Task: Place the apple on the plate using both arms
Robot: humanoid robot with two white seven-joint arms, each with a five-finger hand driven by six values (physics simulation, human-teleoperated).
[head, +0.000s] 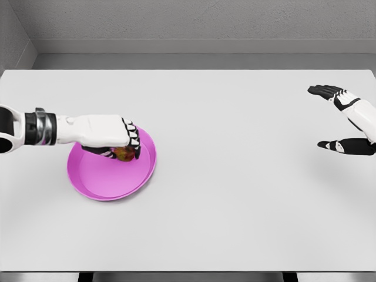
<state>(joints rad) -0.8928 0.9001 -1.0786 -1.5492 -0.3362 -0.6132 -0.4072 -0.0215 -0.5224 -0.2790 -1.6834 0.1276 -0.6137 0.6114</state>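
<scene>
Magenta is the nearest colour on my feed: one round plate (pixel 97 185), lying flat on the left half of one pale grey table (pixel 235 194). I count a single plate, and its near rim is the closest thing to the camera.

Just beyond that rim, over the plate's far right part, sits my left hand (pixel 120 141), its white forearm coming in level from the left edge. Its dark-tipped fingers (pixel 134 141) are curled down around one apple (pixel 123 154), a reddish-yellow one, of which I see only a small patch beneath the knuckles. The apple is inside the plate's outline, at its far right side; whether it rests on the plate's surface or hangs just above it, I cannot tell from this angle.

Well apart, farther back and at the right edge, I see my right hand (pixel 343 120). Its fingers (pixel 323 90) are stretched out wide toward the left, thumb below and separate from them, holding nothing, over bare table.

Beyond the far edge of the table stands one grey wall (pixel 194 23).
</scene>
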